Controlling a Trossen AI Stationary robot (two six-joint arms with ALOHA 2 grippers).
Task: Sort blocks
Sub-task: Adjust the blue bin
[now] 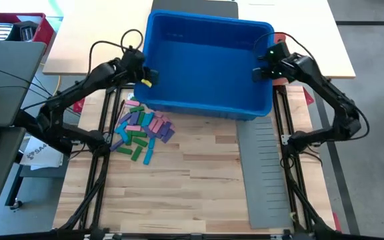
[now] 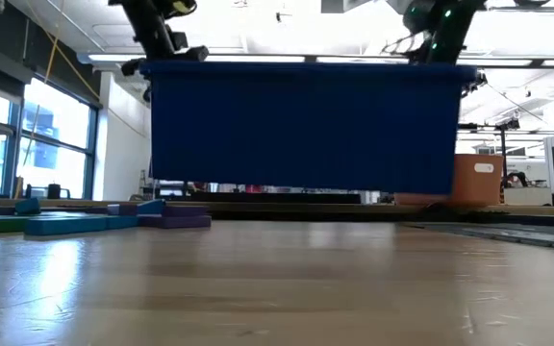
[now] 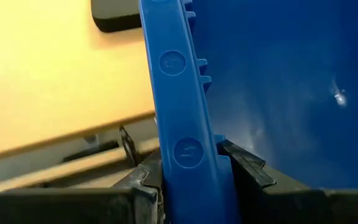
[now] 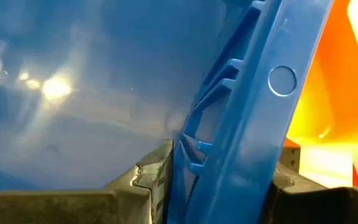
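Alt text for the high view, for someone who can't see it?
Both arms hold a blue bin by its side rims, left gripper and right gripper each clamped on an edge. A pile of blocks lies on the wooden table in front of the bin, a grey divider sheet to their right.

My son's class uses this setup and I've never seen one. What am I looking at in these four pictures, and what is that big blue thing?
Two dark robot arms work at a wooden table. One picture looks straight down, one looks level across the tabletop, and two come from cameras on the wrists. The left claw and the right claw each pinch a side rim of a blue bin, and the level view shows it off the table. A pile of small colored blocks lies on the wood, beside a grey slotted sheet.
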